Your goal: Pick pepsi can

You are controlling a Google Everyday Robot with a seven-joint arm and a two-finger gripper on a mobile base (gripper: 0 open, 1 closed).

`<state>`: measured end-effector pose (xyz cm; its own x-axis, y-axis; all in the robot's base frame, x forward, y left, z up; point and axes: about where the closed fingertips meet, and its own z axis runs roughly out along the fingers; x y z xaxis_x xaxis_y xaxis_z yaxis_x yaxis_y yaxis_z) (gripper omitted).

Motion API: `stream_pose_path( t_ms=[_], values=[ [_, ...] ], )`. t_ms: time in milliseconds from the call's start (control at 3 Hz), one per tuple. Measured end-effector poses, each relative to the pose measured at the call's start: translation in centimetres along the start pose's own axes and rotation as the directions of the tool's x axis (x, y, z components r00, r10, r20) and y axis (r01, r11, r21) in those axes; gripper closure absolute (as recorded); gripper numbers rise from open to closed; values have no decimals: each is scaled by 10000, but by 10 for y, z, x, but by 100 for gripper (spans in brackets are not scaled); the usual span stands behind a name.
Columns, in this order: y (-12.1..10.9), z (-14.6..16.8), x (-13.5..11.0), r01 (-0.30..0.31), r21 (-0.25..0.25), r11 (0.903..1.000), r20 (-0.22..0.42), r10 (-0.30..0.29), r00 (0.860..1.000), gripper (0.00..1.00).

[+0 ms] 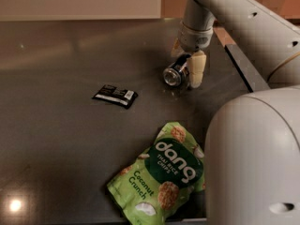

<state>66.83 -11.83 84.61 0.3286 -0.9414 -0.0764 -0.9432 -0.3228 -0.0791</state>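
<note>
Gripper [184,70] low over table [56,55] | fingers spread, straddling pepsi can [172,75] lying sideways | green chip bag [161,179] sealed, apart

Upper centre of the frame: a dark blue can [174,74] with a shiny silver end lies on the glossy dark grey bench [56,139], the cream claw [186,71] of a pale grey arm [243,18] right beside it. Left of centre is a black wrapper [115,96] with white marks. At lower centre is a bright green bag [140,191], its white lettering set on a dark green disc.
</note>
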Motion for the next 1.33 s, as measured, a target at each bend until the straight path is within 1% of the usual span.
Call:
stream_pose_path(
  t_ms=[667,1000,1333],
  values=[
    [9,-2,-2,155,-60,9999,-18,-155,9999,63],
    [16,-12,-3,67,3,10000,-137,-67,9999,86],
    [25,-32,-8,-213,85,9997,-350,216,9992,100]
  ],
)
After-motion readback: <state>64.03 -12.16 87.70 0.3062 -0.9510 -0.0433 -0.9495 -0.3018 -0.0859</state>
